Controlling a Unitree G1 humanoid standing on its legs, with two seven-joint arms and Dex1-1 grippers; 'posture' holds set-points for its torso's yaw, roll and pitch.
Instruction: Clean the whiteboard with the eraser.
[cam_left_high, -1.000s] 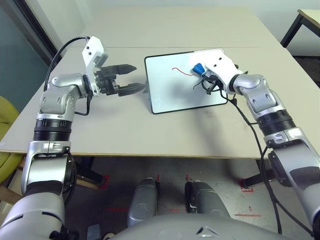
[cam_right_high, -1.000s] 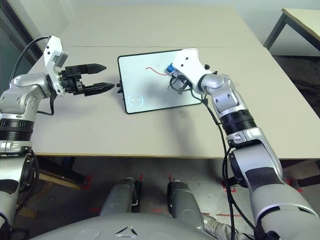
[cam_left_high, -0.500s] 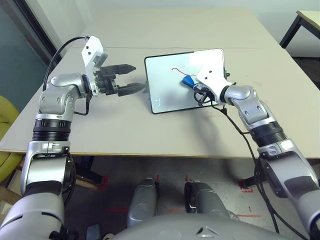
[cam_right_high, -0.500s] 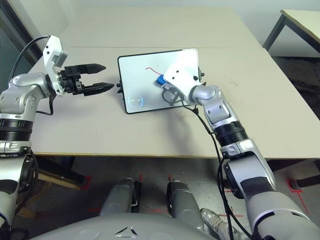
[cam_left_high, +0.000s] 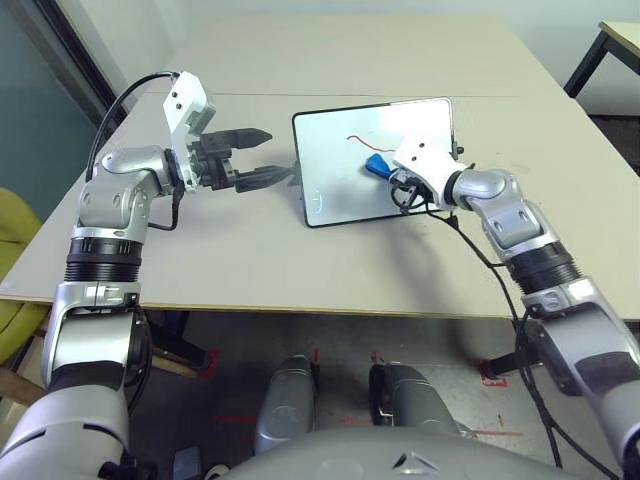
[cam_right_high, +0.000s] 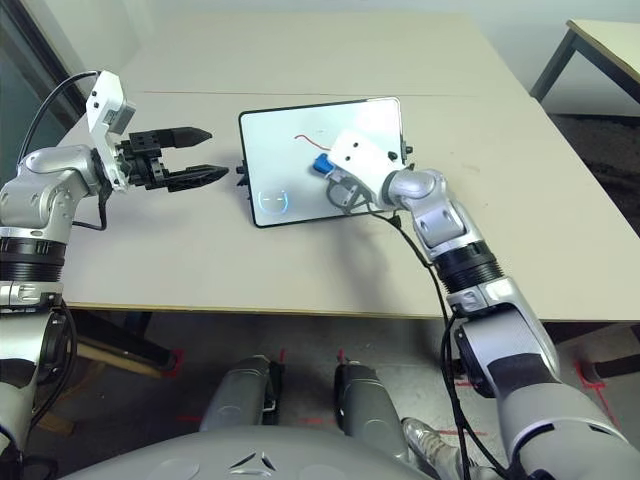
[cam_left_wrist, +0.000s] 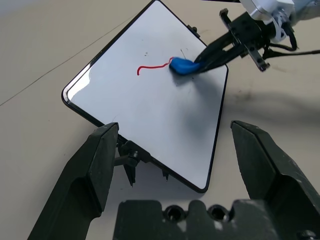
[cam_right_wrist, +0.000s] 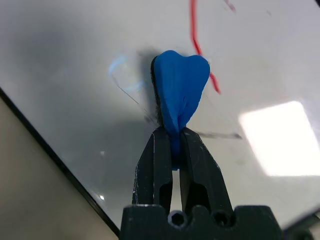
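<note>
Eye views: stereo pair at head height, facing forward and steeply down over both forearms; both cover the surface (cam_left_high: 240, 260) and the whiteboard (cam_left_high: 340, 185). Left wrist cam: looks along the left pincer (cam_left_wrist: 175, 125) at the whole board, standing off beside it. Right wrist cam: close over the board, aimed along the right pincer (cam_right_wrist: 172, 132) at the eraser (cam_right_wrist: 181, 85). Both wrist views share the board, eraser and red line (cam_left_wrist: 152, 66).

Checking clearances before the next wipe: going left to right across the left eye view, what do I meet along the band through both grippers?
Left gripper, whiteboard, blue eraser, right forearm.
</note>
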